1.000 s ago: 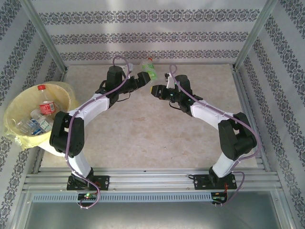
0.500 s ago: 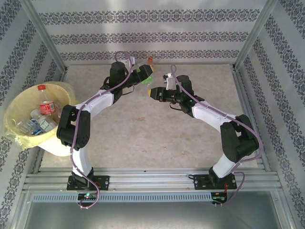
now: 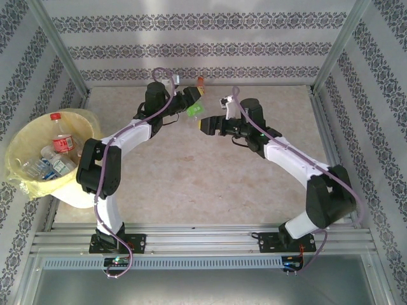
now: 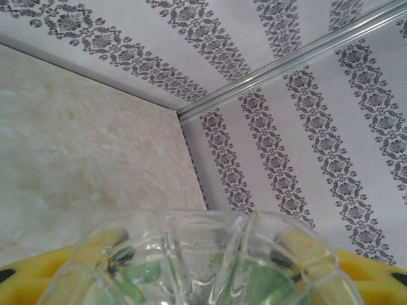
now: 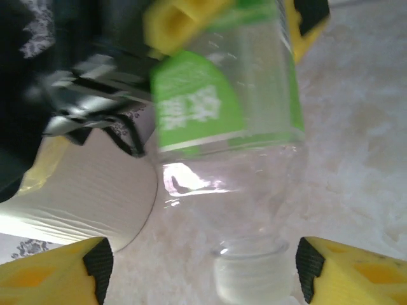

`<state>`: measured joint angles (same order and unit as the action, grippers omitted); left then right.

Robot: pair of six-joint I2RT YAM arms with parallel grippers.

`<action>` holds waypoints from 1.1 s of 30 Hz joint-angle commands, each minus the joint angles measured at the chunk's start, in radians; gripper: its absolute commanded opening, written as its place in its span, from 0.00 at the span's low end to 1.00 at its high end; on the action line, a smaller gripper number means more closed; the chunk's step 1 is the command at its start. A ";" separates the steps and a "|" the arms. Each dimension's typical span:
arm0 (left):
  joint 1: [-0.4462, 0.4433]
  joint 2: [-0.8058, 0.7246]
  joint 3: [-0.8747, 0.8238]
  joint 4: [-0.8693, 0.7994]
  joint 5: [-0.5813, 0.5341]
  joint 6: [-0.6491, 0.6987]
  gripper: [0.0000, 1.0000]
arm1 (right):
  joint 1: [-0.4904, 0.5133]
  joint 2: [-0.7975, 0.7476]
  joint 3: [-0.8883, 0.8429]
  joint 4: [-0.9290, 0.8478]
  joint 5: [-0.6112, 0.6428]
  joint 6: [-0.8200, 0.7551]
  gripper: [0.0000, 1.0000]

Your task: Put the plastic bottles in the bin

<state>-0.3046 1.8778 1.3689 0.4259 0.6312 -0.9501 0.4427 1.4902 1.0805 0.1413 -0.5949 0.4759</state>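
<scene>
Top view, 12 o'clock taken as the far wall. Both arms reach toward 12 o'clock over the table (image 3: 210, 184), and the hands meet just short of the far edge.

Left hand (image 3: 189, 101): clamped on a bottle (image 3: 195, 112), clear plastic with a green label. In the left wrist view the bottle's ribbed clear base (image 4: 203, 254) sits between the yellow fingers (image 4: 38, 273), one on each side, with green showing through the plastic. The bottle is at about 12 o'clock on the table and looks held clear of the surface.

Right hand (image 3: 205, 124): just beside the bottle, at its 5 o'clock, facing it, jaws wide. In the right wrist view its two yellow fingers (image 5: 57, 273) stand at the lower corners, well apart. The pale cap (image 5: 249, 279) lies between them and touches neither. The same view shows the left hand's fingers (image 5: 181, 22) gripping the body above the label (image 5: 203, 108), cap end toward the right hand. The picture is blurred and the print is not readable.

Bin (image 3: 89, 136): at 9 o'clock, at the table's left edge, beside the left arm's elbow, lined with a pale yellow bag. Several bottles lie inside. One with a red cap and red label (image 3: 62, 138) is toward the bin's far side, and others with blue labels (image 3: 48, 166) sit nearer. Count uncertain.
</scene>
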 commanded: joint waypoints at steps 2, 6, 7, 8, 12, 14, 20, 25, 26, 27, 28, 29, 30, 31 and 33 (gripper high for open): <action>0.021 -0.068 -0.011 -0.044 -0.030 0.036 0.56 | -0.004 -0.119 -0.014 -0.073 0.059 -0.118 0.90; 0.032 -0.095 -0.017 -0.087 -0.048 0.055 0.55 | -0.017 -0.205 -0.031 -0.113 0.127 -0.160 0.98; 0.034 -0.103 -0.020 -0.099 -0.053 0.059 0.55 | -0.019 -0.225 -0.040 -0.112 0.151 -0.163 0.98; 0.038 -0.111 -0.023 -0.110 -0.060 0.066 0.54 | -0.020 -0.243 -0.053 -0.104 0.176 -0.163 0.98; 0.047 -0.166 -0.031 -0.205 -0.108 0.126 0.54 | -0.024 -0.324 -0.130 -0.025 0.383 -0.113 0.98; 0.051 -0.209 -0.035 -0.262 -0.143 0.166 0.54 | -0.034 -0.362 -0.182 0.028 0.521 -0.064 0.98; 0.059 -0.356 -0.004 -0.547 -0.313 0.308 0.53 | -0.123 -0.384 -0.253 0.008 0.745 0.115 0.98; 0.062 -0.472 0.084 -0.801 -0.444 0.424 0.52 | -0.190 -0.367 -0.297 0.039 0.747 0.176 0.98; 0.063 -0.499 0.109 -0.855 -0.483 0.453 0.52 | -0.198 -0.362 -0.308 0.054 0.743 0.187 0.98; 0.063 -0.525 0.136 -0.911 -0.530 0.485 0.52 | -0.211 -0.356 -0.313 0.067 0.734 0.199 0.98; 0.064 -0.545 0.163 -0.957 -0.578 0.516 0.52 | -0.222 -0.353 -0.313 0.069 0.720 0.211 0.98; 0.064 -0.566 0.194 -1.013 -0.643 0.553 0.53 | -0.230 -0.349 -0.308 0.065 0.707 0.217 0.98; 0.065 -0.587 0.228 -1.067 -0.712 0.591 0.53 | -0.234 -0.345 -0.302 0.065 0.695 0.211 0.98; 0.068 -0.601 0.265 -1.123 -0.790 0.623 0.53 | -0.236 -0.342 -0.295 0.066 0.688 0.200 0.98; 0.080 -0.619 0.340 -1.226 -0.936 0.674 0.53 | -0.238 -0.338 -0.283 0.070 0.683 0.176 0.98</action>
<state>-0.2470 1.3064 1.6196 -0.5678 -0.0334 -0.4244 0.2108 1.1473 0.7784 0.1692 0.1036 0.6525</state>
